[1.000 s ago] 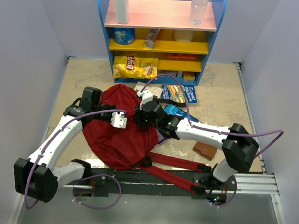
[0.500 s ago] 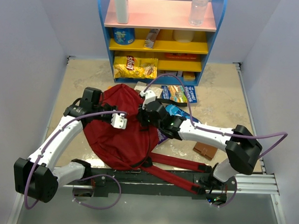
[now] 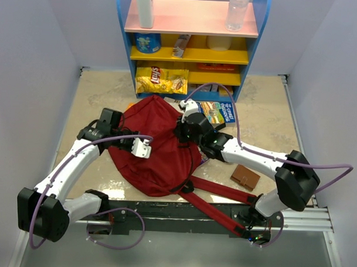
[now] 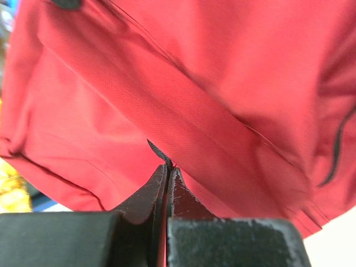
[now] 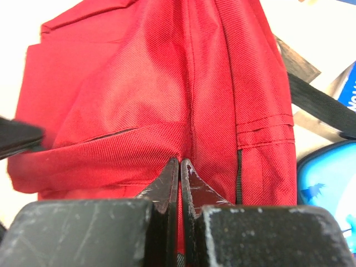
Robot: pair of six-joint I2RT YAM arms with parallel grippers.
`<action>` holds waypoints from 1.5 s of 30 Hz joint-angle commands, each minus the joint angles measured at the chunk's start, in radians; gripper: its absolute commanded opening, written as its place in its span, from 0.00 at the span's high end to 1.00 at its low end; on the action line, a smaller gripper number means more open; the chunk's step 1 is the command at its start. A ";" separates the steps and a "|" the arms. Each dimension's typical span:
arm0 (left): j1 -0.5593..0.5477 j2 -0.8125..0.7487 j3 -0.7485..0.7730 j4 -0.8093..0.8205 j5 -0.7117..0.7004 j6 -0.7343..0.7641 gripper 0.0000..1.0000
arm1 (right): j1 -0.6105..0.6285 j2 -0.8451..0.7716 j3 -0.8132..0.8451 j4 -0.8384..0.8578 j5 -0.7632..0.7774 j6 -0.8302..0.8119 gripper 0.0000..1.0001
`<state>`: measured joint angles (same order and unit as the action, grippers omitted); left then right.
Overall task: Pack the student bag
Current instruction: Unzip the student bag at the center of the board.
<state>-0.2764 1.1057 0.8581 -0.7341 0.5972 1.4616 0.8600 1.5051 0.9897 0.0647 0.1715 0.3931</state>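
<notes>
Item: bag [image 3: 157,162], red, slumped at the bench's middle, straps [image 3: 214,196] trailing toward the near edge. Held at 2 points, probably to lift and spread the fabric so that the opening can be found; no opening shows. Left pincer [image 4: 168,167]: jaws pressed together on a small dark tab at a bag seam, on the side toward the bench's left edge. Right pincer [image 5: 179,161]: jaws nipped shut on a fabric fold toward the far edge. Both arms reach forward and bend inward, wrists tipped down. Books [image 3: 217,111] lie beyond, unpacked.
</notes>
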 commanded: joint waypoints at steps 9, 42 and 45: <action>0.231 -0.029 0.036 -0.304 -0.077 0.080 1.00 | -0.073 0.075 0.006 0.043 0.120 -0.034 1.00; 0.260 -0.104 0.030 -0.306 0.151 0.014 0.75 | 0.172 0.397 0.537 -0.284 0.275 -0.143 0.55; 0.260 -0.092 0.058 -0.274 0.145 -0.053 0.75 | 0.191 0.345 0.471 -0.289 0.263 -0.146 0.63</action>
<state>-0.0219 1.0077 0.8619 -1.0550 0.7200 1.4990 1.0443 1.9465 1.5173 -0.1989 0.3977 0.2539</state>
